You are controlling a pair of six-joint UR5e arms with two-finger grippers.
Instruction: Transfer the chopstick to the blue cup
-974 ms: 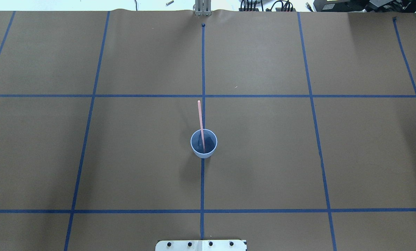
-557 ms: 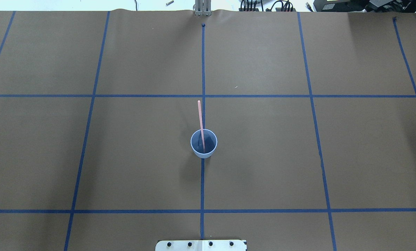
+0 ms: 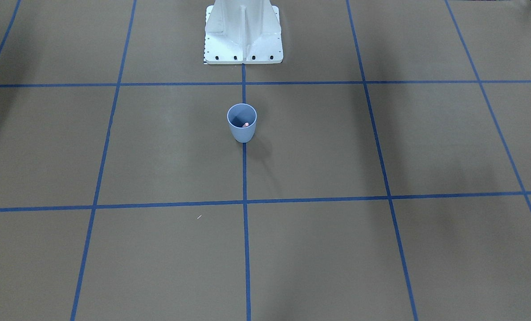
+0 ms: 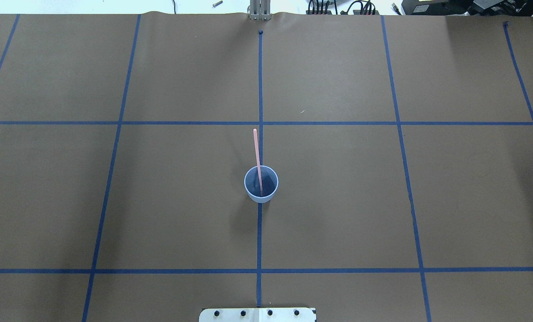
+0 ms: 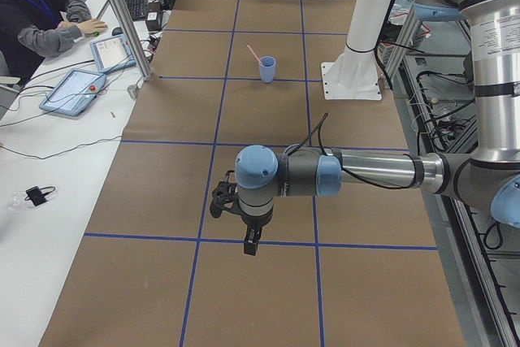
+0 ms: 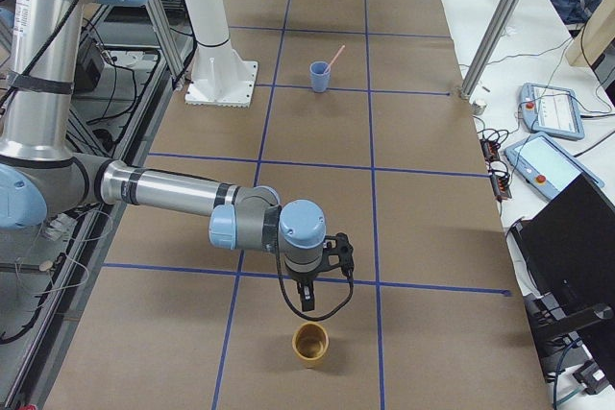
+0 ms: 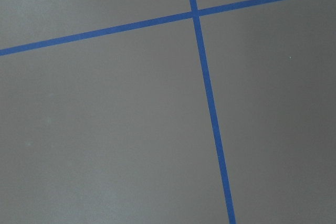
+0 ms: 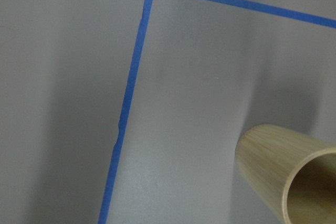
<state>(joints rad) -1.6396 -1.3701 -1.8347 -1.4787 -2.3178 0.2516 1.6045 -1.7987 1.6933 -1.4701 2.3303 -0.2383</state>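
No readable text, labels, brands, numbers or signs on anything shown

Pink chopstick, pale blue cup darker inside, brown table gridded with blue tape

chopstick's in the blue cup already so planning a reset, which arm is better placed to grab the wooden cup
Right. The right tool hangs close to the wooden cup, which also shows in the right wrist view. The left tool is at the table's other end, beyond the blue cup.
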